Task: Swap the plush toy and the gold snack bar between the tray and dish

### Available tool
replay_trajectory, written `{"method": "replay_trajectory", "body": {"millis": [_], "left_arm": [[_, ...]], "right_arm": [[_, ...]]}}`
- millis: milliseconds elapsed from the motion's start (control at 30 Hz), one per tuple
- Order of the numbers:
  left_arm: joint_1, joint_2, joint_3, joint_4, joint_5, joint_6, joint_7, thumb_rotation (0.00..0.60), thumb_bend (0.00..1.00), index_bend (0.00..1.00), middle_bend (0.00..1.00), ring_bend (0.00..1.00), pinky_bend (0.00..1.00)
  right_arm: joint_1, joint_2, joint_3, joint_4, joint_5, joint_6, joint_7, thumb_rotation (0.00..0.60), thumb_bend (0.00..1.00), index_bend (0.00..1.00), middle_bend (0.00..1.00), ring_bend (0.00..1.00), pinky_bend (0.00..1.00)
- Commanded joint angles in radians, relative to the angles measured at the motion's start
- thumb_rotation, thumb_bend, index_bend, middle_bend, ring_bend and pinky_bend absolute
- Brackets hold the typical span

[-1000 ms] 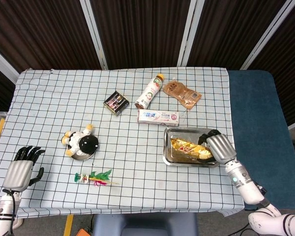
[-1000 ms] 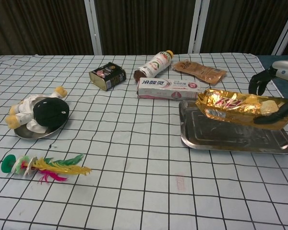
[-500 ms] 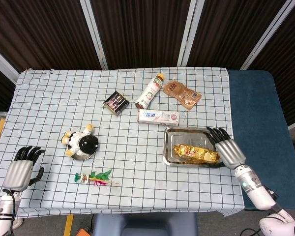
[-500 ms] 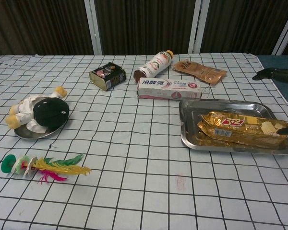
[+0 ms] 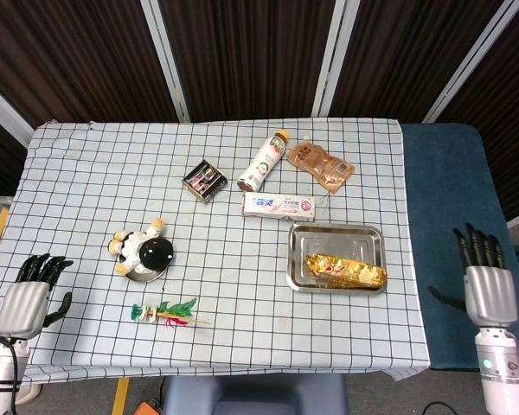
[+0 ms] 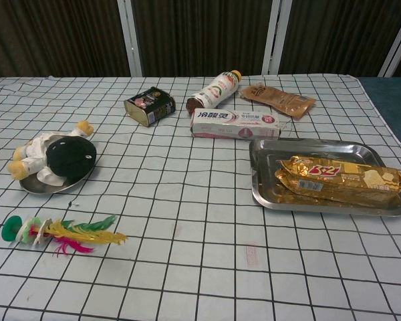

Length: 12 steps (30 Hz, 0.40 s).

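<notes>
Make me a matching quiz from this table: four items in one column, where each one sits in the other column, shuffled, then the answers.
Items:
1. plush toy
2. snack bar
3. toothpaste box
4. feather toy

Places:
A. in the tray
B. on the cloth just behind the tray
C. on the cloth in front of the dish
D. on the dish

Pairs: 1-D, 2-A, 3-B, 4-C
</notes>
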Motion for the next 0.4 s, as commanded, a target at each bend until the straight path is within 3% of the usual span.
{"method": "replay_trajectory", "body": {"millis": [33,400], "left_arm": [[0.002,0.002,-0.002,-0.003,-0.002,0.001,-0.002,0.6,0.46,0.21,0.19,0.1,0.1],[0.004,-0.003,-0.011,0.01,-0.015,-0.001,-0.003,0.6,0.46,0.21,0.19,0.1,0.1]], "right_arm": [[-0.021,-0.011,0.025,0.01,0.024,0.002,0.007,0.6,0.08,0.0,0.0,0.0,0.0],[-0.028,-0.02,0.04,0.017,0.024,-0.037,-0.021,0.6,0.08,0.0,0.0,0.0,0.0]]}}
